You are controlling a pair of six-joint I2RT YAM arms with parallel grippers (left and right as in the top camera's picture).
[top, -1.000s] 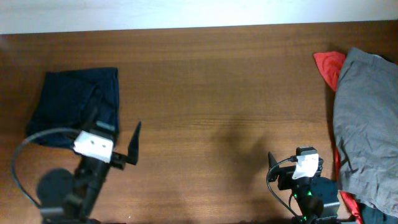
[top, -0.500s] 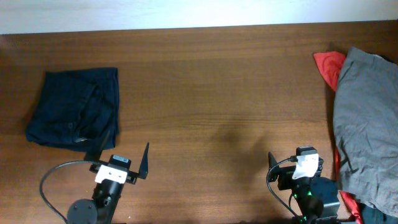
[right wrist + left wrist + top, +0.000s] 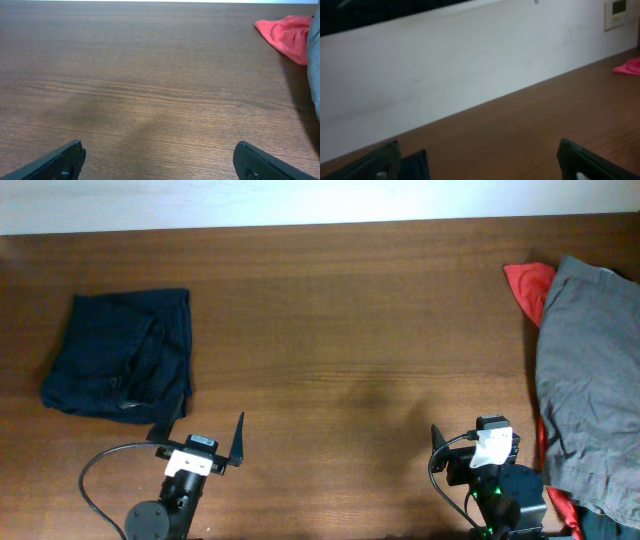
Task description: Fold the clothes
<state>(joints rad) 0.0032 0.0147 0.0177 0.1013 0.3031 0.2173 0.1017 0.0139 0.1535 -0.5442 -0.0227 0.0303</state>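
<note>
The left gripper (image 3: 204,426) has pulled back off the shorts (image 3: 120,352) and now sits near the front edge of the table (image 3: 350,330), just clear of the cloth, its fingers spread wide and holding nothing. The shorts lie at the table's left end as a compact, roughly square dark bundle, which looks like a finished fold. The right gripper (image 3: 478,438) has not moved from the front right, also spread wide and empty, beside the grey garment (image 3: 590,360) and red cloth (image 3: 528,285). The retreat suggests this fold is done.
</note>
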